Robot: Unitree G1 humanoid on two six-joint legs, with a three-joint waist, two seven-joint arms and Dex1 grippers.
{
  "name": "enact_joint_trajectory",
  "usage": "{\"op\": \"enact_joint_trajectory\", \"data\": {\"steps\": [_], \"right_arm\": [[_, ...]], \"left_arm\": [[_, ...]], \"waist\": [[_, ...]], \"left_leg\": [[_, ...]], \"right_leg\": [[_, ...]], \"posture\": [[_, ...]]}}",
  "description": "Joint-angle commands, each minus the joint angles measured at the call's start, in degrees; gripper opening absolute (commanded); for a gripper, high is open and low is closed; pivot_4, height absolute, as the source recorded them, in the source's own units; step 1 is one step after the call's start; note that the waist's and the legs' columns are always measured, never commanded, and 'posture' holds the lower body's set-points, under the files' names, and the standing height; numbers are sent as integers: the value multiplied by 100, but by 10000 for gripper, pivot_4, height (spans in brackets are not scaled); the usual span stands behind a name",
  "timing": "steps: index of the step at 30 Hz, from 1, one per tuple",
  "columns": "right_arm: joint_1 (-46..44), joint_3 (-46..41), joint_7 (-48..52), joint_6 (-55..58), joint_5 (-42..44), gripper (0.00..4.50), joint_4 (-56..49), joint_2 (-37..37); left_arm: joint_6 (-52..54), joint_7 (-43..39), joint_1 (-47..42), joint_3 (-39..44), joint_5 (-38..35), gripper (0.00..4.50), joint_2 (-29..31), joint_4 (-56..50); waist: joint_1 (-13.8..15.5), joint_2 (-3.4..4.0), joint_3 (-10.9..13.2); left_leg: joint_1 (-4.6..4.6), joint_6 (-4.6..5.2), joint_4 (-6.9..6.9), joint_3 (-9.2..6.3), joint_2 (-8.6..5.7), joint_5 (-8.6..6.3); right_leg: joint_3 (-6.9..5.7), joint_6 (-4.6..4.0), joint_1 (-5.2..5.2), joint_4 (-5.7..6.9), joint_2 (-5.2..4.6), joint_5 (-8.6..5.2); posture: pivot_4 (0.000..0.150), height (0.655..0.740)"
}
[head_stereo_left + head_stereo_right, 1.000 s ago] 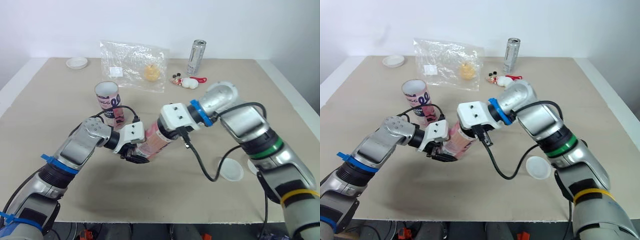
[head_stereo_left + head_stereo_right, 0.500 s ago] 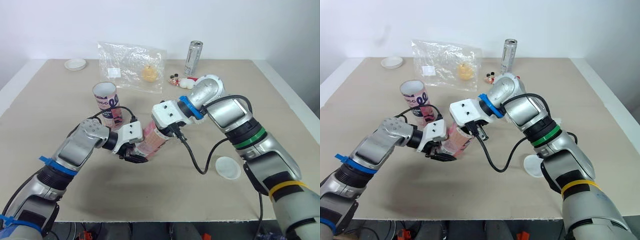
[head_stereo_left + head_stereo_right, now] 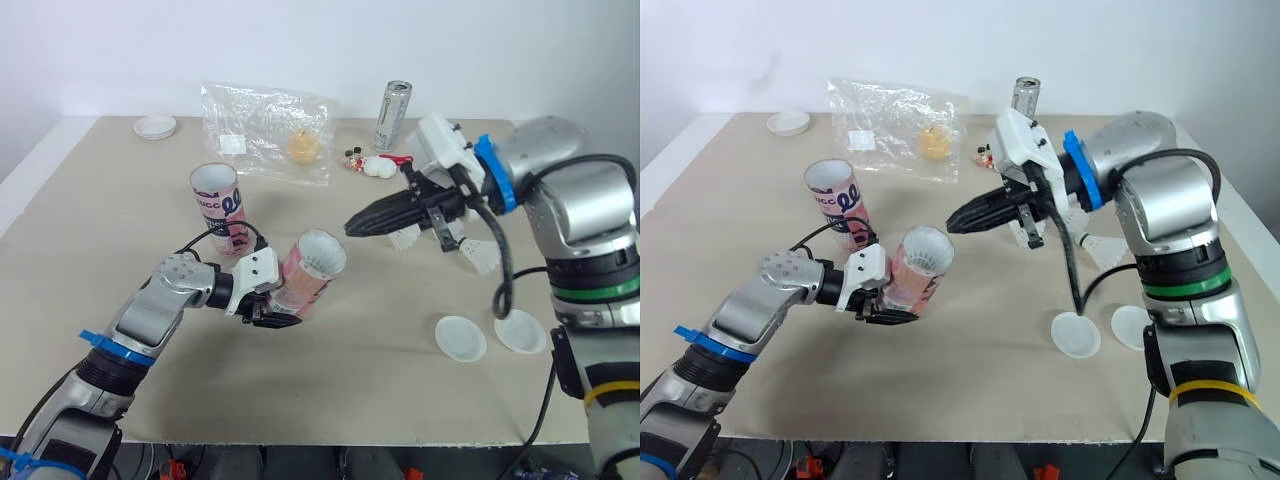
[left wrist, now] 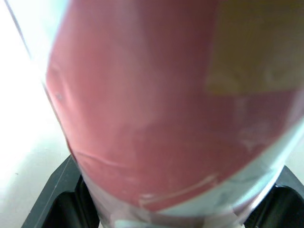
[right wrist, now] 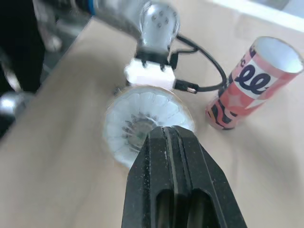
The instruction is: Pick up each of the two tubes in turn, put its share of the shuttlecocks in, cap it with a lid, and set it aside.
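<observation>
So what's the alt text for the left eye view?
The left gripper holds a pink tube tilted, white shuttlecock feathers filling its mouth. The right gripper, shut, points at it; a second tube stands upright behind, two lids lie on the table.

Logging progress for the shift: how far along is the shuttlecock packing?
Done: nothing capped or set aside. In hand: the left claw holds a tilted tube with a shuttlecock at its mouth; the right claw hangs shut, empty. Left: loose shuttlecocks, the standing tube, both lids.
</observation>
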Motion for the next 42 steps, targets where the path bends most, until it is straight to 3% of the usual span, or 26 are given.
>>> {"op": "enact_joint_trajectory", "data": {"steps": [1, 12, 15, 22, 23, 30, 42], "right_arm": [[484, -585, -458, 539, 445, 605, -771, -252], [3887, -2830, -2127, 1455, 1151, 605, -1940, -694], [4721, -3208, -2273, 1478, 1169, 9564, -2038, -807], [5707, -3251, -2273, 1014, 663, 41261, -1656, -1452], [5766, -3151, -2259, 902, 515, 43226, -1508, -1576], [5262, -2432, -2279, 668, 117, 43226, -711, -1883], [3911, -967, -1485, -108, -626, 43226, 258, -2232]], "left_arm": [[-309, 298, 115, 127, 45, 30937, -198, 213], [-813, 819, 631, 674, -607, 30937, -1214, 220], [-1040, 867, 788, 673, -662, 30937, -1428, 246], [-1850, 970, 930, 418, -327, 30937, -1708, 584], [-1985, 974, 940, 353, -247, 30937, -1736, 641], [-2400, 970, 993, 97, 13, 30937, -1789, 790], [-2471, 915, 1121, 101, -30, 30937, -1860, 1066]], "waist": [[13, 0, 0], [62, -1, 2], [44, -2, 1], [-6, -4, 2], [-6, -3, 2], [-19, -5, 3], [-9, -2, 2]], "left_leg": [[0, 0, 2, -1, 0, 2], [-25, -3, 18, 0, -7, 1], [-24, -3, 16, 2, -8, 1], [-10, -1, 29, 9, -11, 5], [-9, 0, 30, 11, -11, 6], [-11, -2, 43, 20, -13, 8], [-14, -3, 35, 20, -13, 7]], "right_leg": [[0, 2, 2, 0, 0, 2], [5, 19, -7, -9, -6, 2], [7, 23, -7, -9, -6, 1], [16, 20, 2, -9, -6, 16], [18, 11, 2, -9, -6, 14], [32, 12, 1, -11, -6, 16], [32, 35, -1, -15, -6, 19]], "posture": [[1500, 7400], [1500, 7400], [1500, 7400], [1500, 7400], [1500, 7400], [1500, 7400], [1500, 7400]]}}
